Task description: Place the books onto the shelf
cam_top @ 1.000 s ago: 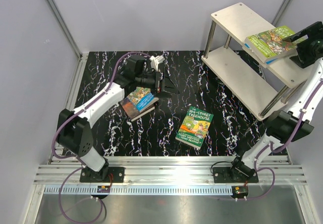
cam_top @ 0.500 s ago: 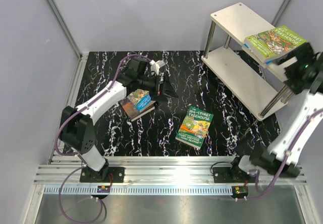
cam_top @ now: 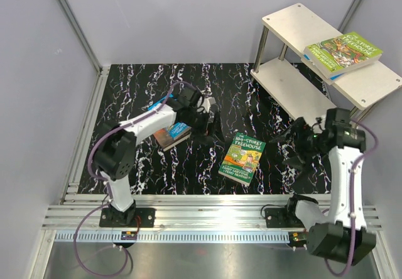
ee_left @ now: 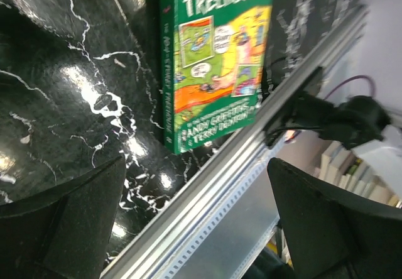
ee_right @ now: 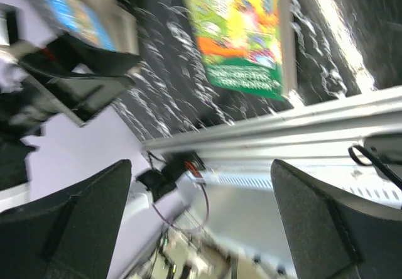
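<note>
Right claw (cam_top: 291, 146) now low, wide open

On the green paperback lying flat (cam_top: 242, 159) on the black marbled mat (cam_top: 138, 90) we read "TREEHOUSE" in large white letters, with "104-STOREY" above it. Near its lower edge, the left wrist view gives us "GRIFFITHS" and "TERRY DENTON". The second green paperback (cam_top: 344, 51), on the pale two-tier shelf (cam_top: 295, 21), carries lettering too small for us to read.
</note>
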Controlling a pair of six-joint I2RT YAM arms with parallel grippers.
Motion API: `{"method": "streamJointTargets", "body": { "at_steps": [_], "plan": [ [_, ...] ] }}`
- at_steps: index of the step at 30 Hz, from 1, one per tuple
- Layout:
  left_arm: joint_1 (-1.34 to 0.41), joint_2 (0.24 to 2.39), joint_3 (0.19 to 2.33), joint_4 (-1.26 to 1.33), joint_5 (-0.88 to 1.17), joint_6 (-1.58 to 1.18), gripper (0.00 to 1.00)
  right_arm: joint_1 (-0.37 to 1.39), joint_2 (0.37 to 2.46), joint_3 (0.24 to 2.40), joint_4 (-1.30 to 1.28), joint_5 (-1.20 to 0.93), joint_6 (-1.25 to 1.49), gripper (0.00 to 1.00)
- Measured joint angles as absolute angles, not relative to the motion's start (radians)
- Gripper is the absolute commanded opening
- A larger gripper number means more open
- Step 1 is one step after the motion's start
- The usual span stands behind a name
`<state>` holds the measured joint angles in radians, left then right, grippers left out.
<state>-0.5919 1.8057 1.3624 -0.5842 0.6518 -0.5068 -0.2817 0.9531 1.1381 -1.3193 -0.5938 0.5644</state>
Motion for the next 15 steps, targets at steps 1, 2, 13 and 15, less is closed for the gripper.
{"method": "streamJointTargets", "body": {
  "at_steps": [1, 2, 13, 15],
  "plan": [
    [-0.607, 1.831, 1.362, -0.585, 0.641, -0.505, 0.99, -0.252, 0.984, 1.085, -1.304, -0.588, 0.568, 1.0],
    [-0.619, 1.851, 1.362, -0.587, 0.634, -0.504, 0.99, -0.22, 1.011, 1.042, -1.29, -0.576, 0.574, 1.0],
    [-0.655, 2.025, 1.367, -0.543, 0.609, -0.566, 0.99, -0.084, 1.14, 0.762, -1.002, -0.479, 0.641, 1.0],
    [-0.657, 2.034, 1.377, -0.537, 0.618, -0.586, 0.99, -0.08, 1.185, 0.718, -0.941, -0.464, 0.649, 1.0]
  ]
}}
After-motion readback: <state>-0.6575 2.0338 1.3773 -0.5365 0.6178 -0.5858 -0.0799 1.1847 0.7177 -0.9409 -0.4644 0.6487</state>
